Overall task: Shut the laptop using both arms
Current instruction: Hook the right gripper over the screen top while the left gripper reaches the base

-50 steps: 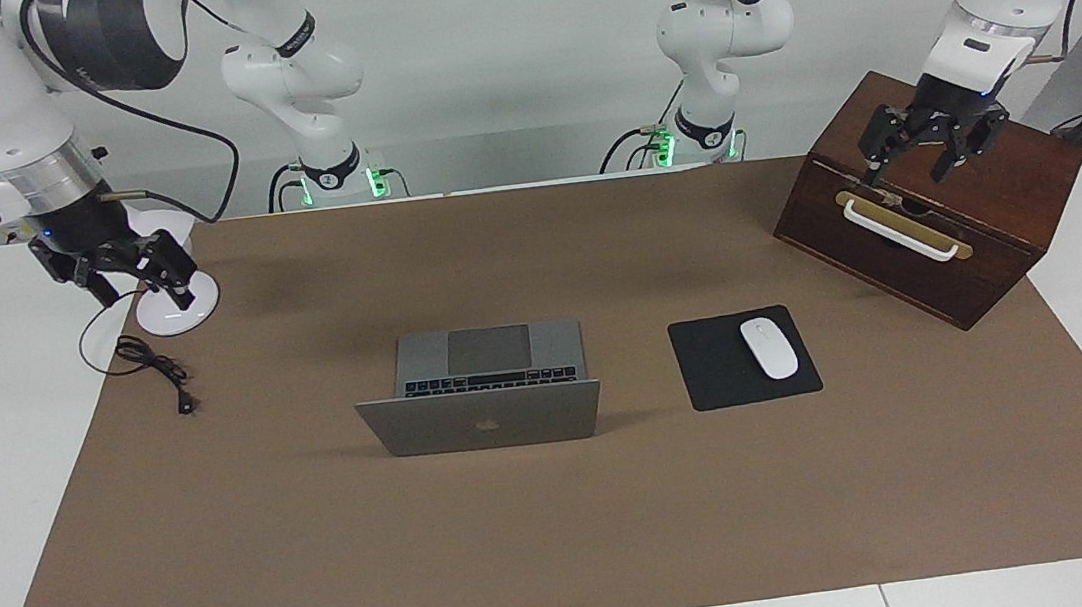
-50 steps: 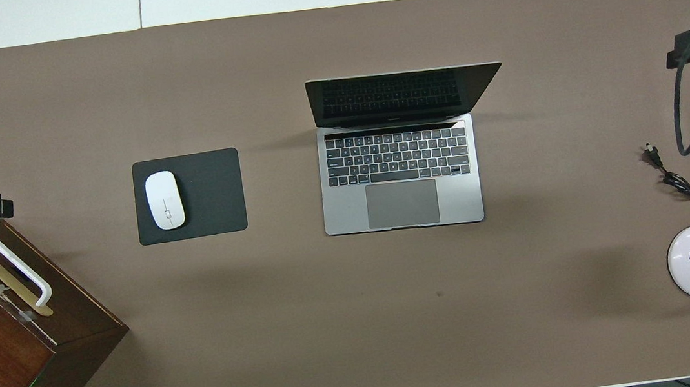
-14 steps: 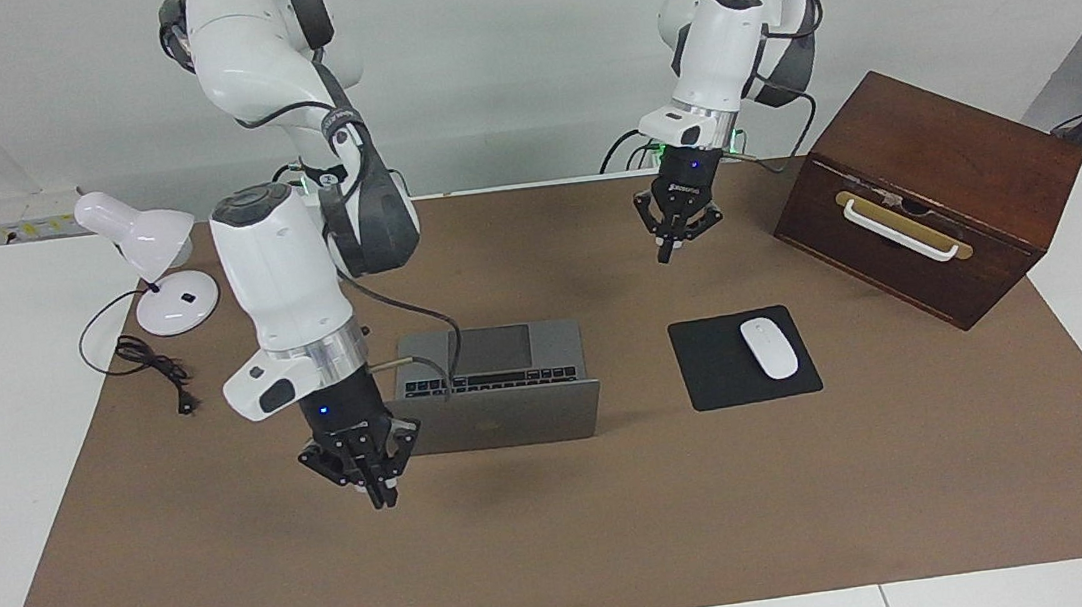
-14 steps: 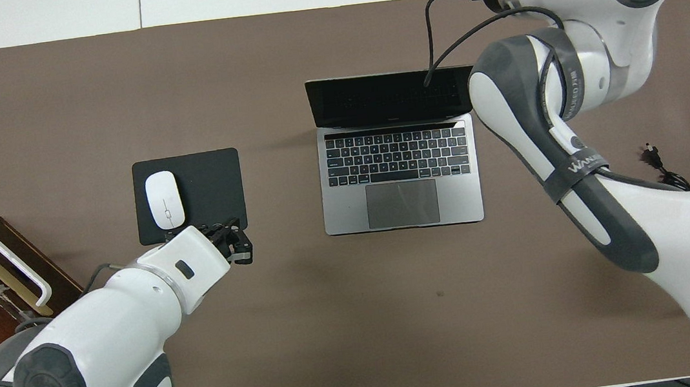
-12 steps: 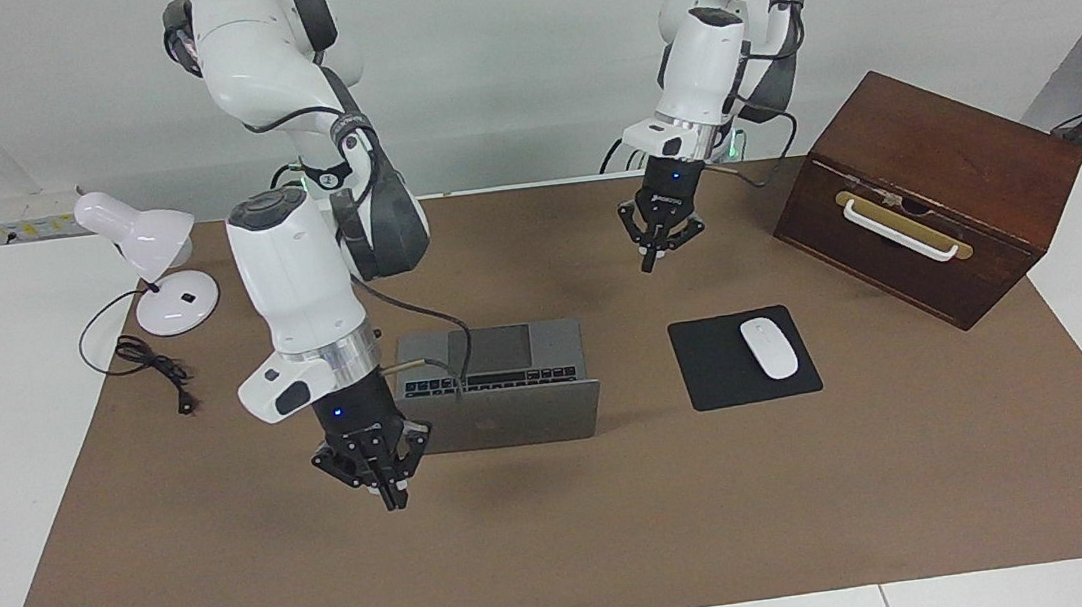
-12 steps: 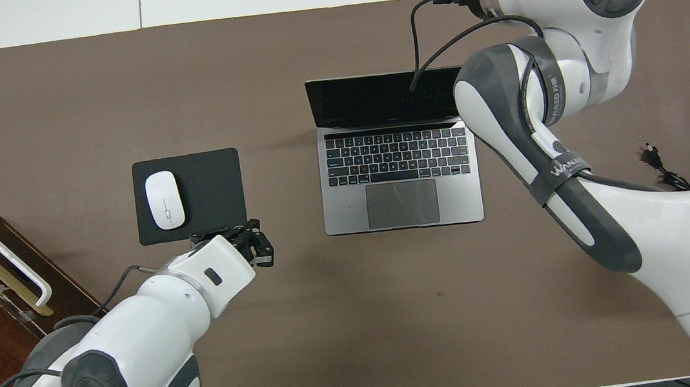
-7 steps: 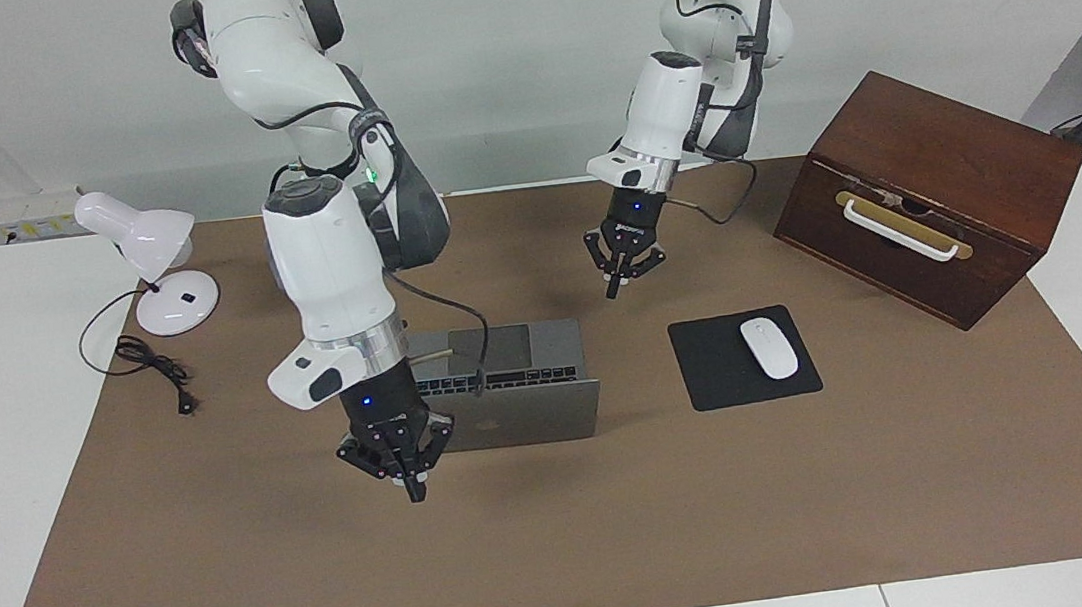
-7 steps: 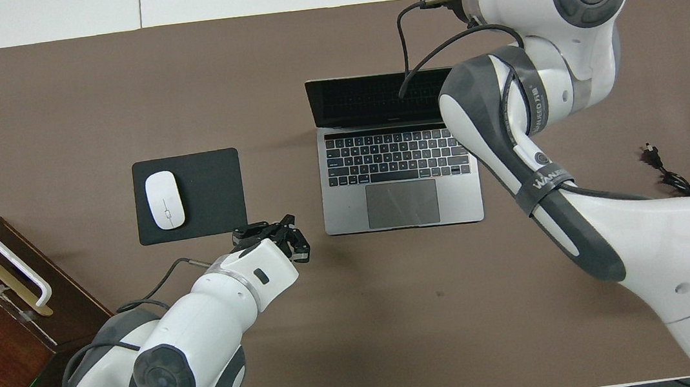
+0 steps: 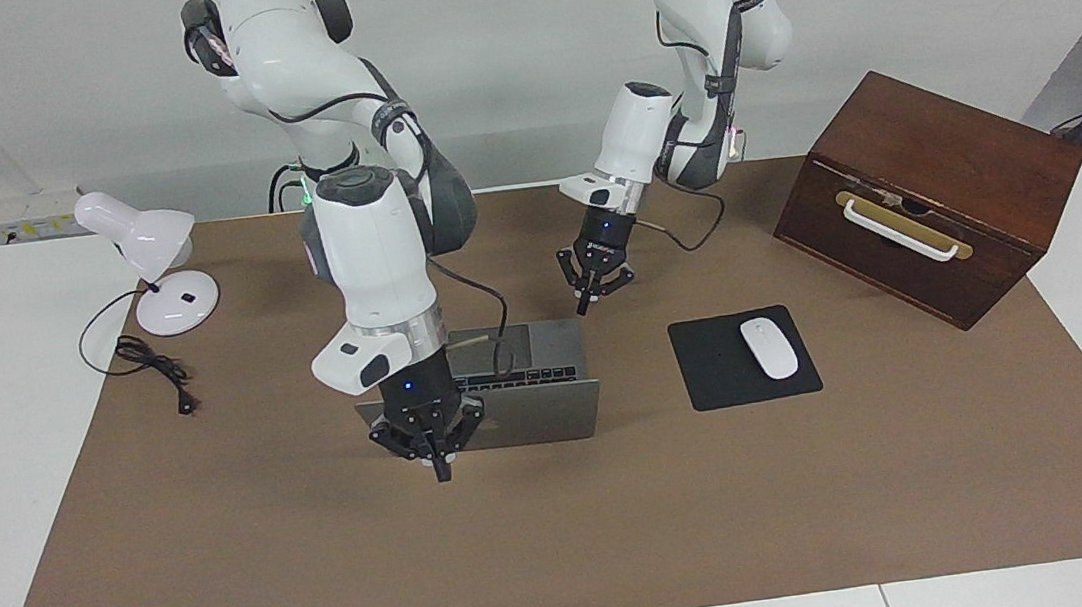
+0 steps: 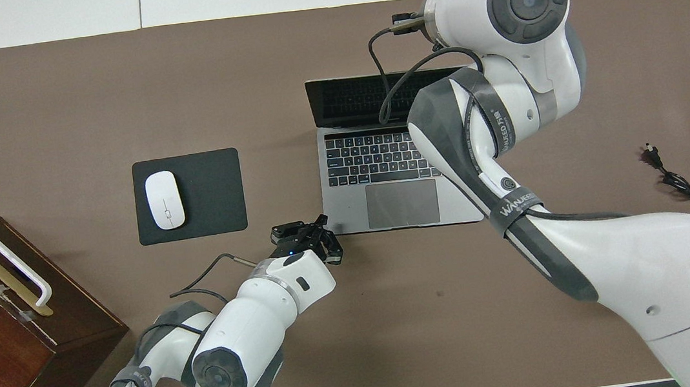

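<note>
Brown mat is bearing the laptop [image 9: 511, 402], lid standing open; my right claw [image 9: 439, 467] and left claw [image 9: 585, 305], both pinched empty, are hovering; closing remains.

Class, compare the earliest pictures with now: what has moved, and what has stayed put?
Both arms swung in from the table's ends. The right end effector, shut, now hangs at the open laptop lid's back; the left end effector, shut, is over its front corner. Nothing is grasped. Laptop, mouse, wooden box and lamp are unmoved.
</note>
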